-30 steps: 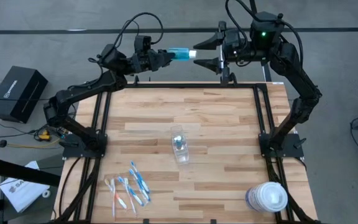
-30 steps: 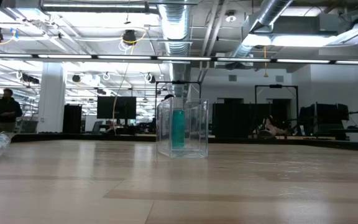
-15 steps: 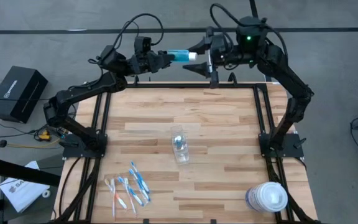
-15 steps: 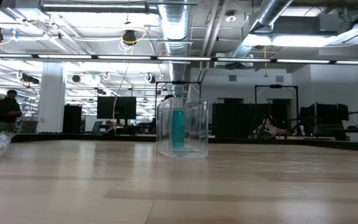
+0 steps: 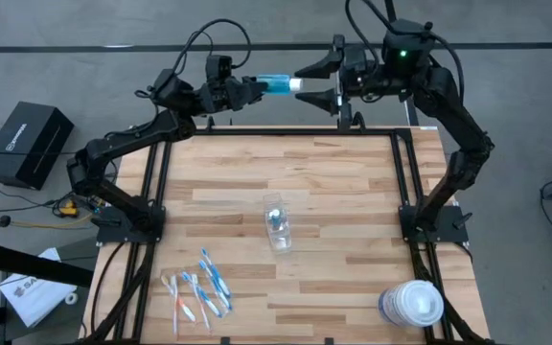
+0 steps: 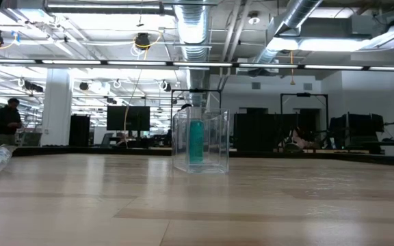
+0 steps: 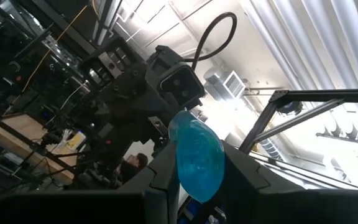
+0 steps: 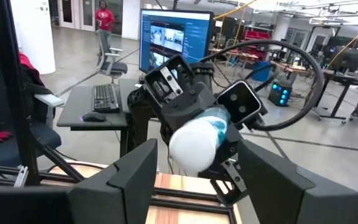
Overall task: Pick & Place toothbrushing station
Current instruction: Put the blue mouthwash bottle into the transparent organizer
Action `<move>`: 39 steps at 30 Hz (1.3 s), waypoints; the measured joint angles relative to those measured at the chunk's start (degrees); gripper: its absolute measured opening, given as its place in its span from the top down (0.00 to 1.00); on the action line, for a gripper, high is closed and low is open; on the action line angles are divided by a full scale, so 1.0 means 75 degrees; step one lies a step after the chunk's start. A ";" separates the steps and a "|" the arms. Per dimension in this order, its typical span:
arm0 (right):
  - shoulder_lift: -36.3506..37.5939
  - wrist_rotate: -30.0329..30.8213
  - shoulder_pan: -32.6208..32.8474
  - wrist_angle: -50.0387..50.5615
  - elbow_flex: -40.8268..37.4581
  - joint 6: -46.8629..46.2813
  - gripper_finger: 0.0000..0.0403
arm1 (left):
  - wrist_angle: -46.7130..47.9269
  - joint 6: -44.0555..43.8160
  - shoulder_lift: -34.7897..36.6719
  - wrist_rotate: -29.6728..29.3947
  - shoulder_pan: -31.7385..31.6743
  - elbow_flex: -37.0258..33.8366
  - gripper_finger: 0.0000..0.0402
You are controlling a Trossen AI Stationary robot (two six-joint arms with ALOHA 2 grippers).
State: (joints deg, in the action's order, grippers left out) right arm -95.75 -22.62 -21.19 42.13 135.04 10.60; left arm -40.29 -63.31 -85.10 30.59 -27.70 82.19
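Mid handoff, I reckon: left gripper [image 5: 255, 86] clamps tube [image 5: 278, 83] level, well beyond cup [image 5: 276, 222], cap toward right gripper [image 5: 320, 82]. Its fingers gape around cap, empty. Second tube in cup; brushes [image 5: 197, 287] nearer me.

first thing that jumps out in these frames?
The two arms meeting above the table's far edge: the left gripper holds a teal tube out toward the open right gripper, whose fingers flank its white cap. Below, a clear cup with another teal tube stands mid-table, toothbrushes lying near the front left.
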 joint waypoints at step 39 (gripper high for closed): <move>-0.0113 0.0094 0.0061 -0.0505 -0.0006 0.0019 0.79 | -0.0118 -0.0009 0.0000 -0.0049 0.0012 0.0003 0.82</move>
State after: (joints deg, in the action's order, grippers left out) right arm -96.60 -21.91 -20.73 38.35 135.00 10.74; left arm -41.17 -63.37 -85.10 30.22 -27.62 82.21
